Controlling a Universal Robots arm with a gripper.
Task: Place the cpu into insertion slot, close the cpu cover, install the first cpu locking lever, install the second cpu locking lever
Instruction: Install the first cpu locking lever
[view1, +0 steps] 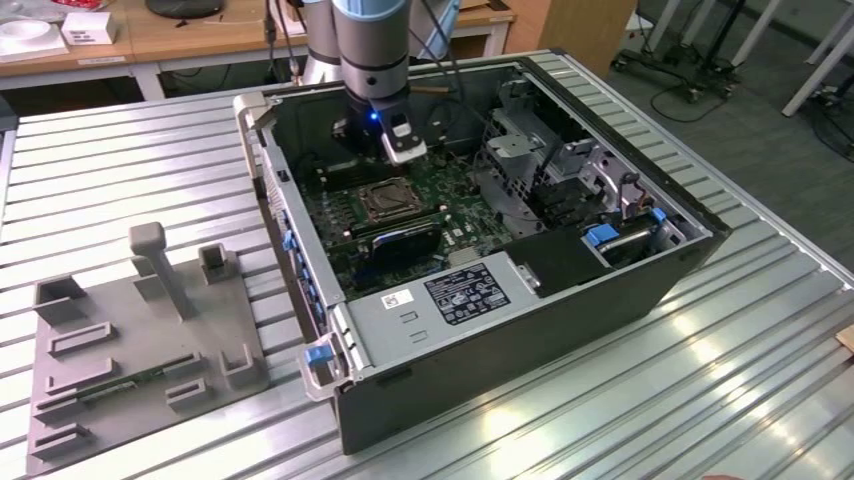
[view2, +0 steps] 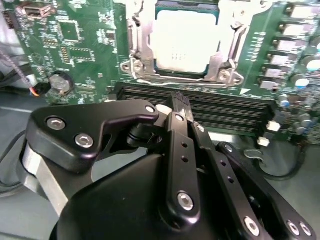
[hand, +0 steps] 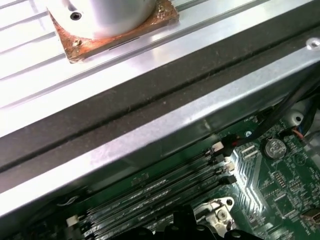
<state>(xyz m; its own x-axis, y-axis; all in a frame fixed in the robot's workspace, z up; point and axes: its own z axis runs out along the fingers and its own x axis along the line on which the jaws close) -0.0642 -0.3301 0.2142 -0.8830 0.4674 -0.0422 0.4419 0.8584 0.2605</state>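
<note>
The cpu (view2: 185, 42), a pale square chip, lies flat in the insertion slot (view1: 387, 201) on the green board inside the open computer case. The cpu cover (view2: 134, 47), a silvery frame, lies down around the chip, whose top shows through its window. My gripper (view2: 179, 103) hangs just above the long black memory slots (view2: 220, 111) beside the socket. Its black fingers (view2: 176, 150) meet at the tip, shut with nothing between them. In the exterior view the gripper (view1: 400, 158) sits a little behind the socket. The fingertips (hand: 183, 220) also show in the first wrist view.
The black computer case (view1: 534, 340) lies open on a ribbed metal table (view1: 747, 400). Its silvery wall (hand: 165, 130) runs close beside the memory slots. Drive cages (view1: 534, 160) and blue clips fill the case's right side in the exterior view. A grey fixture plate (view1: 134, 340) sits at that view's left.
</note>
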